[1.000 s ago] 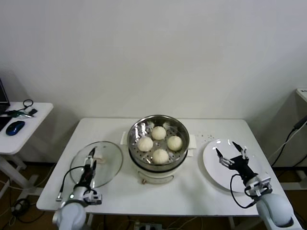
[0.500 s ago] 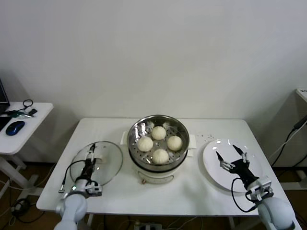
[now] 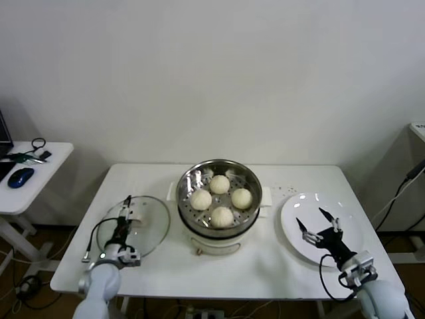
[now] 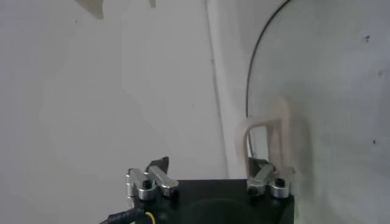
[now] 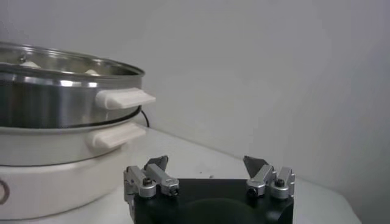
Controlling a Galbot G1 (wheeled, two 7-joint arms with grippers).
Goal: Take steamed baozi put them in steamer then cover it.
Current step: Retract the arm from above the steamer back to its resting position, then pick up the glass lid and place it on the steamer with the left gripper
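The steamer [image 3: 219, 199] stands mid-table, uncovered, with several cream-white steamed baozi [image 3: 222, 216] on its perforated tray. In the right wrist view the steamer [image 5: 55, 85] fills one side. The round glass lid [image 3: 149, 232] lies flat to the steamer's left, its cream handle [image 3: 137, 216] pointing up. My left gripper [image 3: 125, 214] hovers low over the lid, open, with nothing between its fingers. In the left wrist view the left gripper [image 4: 209, 169] has the handle [image 4: 262, 137] just ahead of one fingertip. My right gripper [image 3: 310, 217] hangs open and empty over the white plate [image 3: 348, 229].
The white table [image 3: 279, 266] ends close behind both grippers at its front edge. A wall stands right behind the table. A smaller side table [image 3: 46, 159] with a blue mouse [image 3: 21, 177] and cables sits off to the far left.
My left gripper has edged forward over the lid toward its handle. My right gripper has drawn back toward the plate's near edge. Steamer, baozi and lid have not moved.
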